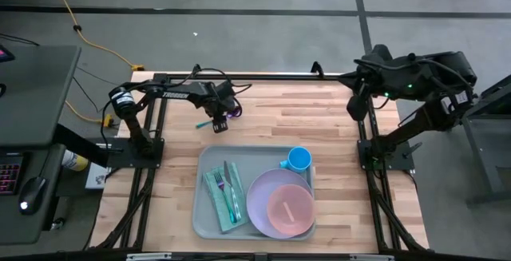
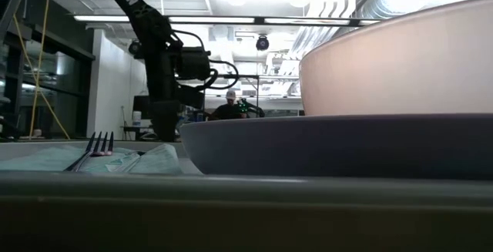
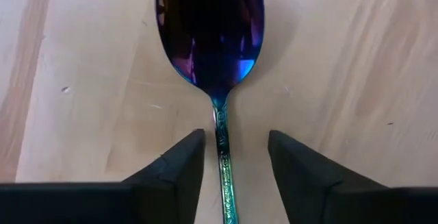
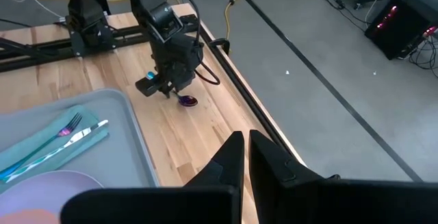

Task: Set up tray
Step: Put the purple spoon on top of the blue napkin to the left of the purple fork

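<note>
High view: large pale grey-green rectangular plastic tray (image 1: 209,213) sits lower centre of the frame on the wooden slatted worktop (image 1: 319,121), near the front edge. It carries a folded teal napkin (image 1: 219,203) with fork and knife, a round lavender plate (image 1: 259,209) with a pink bowl (image 1: 289,211), and a blue cup (image 1: 299,160). Bare wood all round the tray, widest above it. Left gripper (image 1: 217,122) is down at upper left of centre over an iridescent purple-blue metal spoon (image 1: 204,123), well apart from the tray. Right gripper (image 1: 354,105) is parked at the upper right worktop edge.

Low view: tray rim, plate and bowl fill the right; left arm stands at left behind the fork tines (image 2: 98,140). Person far back in the room.

Left wrist view: only here, fingers (image 3: 174,166) stand parted either side of the spoon handle, not gripping it.

Right wrist view: own fingers (image 4: 229,157) pressed together, holding nothing, over the worktop's edge; tray corner lower left.
</note>
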### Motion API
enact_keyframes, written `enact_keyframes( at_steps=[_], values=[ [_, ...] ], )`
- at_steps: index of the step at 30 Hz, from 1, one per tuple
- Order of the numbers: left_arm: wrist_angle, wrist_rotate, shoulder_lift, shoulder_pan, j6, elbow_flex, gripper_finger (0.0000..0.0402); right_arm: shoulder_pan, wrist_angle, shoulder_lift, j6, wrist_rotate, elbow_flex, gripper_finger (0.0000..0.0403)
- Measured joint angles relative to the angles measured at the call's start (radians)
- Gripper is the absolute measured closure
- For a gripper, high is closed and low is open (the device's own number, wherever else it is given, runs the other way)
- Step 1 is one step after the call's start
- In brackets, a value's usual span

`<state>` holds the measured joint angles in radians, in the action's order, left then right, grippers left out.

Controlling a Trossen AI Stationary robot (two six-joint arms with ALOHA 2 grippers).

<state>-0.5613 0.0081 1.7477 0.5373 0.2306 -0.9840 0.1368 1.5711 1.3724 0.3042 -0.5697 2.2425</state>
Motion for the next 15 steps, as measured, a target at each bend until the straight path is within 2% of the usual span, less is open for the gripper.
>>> enact_keyframes(
  at_steps=[4,13,15],
  values=[
    [0.001,0.008,0.001,0.012,0.007,0.000,0.0249,0.000,0.000,0.000,-0.004,0.000,0.000,0.0403],
    [-0.001,0.020,0.002,0.032,0.053,0.000,0.0379,0.000,0.000,0.000,-0.015,0.001,0.000,0.0403],
    [-0.009,0.021,0.002,0.034,0.058,0.000,0.0388,0.000,0.000,0.000,-0.017,0.001,0.000,0.0403]
  ],
)
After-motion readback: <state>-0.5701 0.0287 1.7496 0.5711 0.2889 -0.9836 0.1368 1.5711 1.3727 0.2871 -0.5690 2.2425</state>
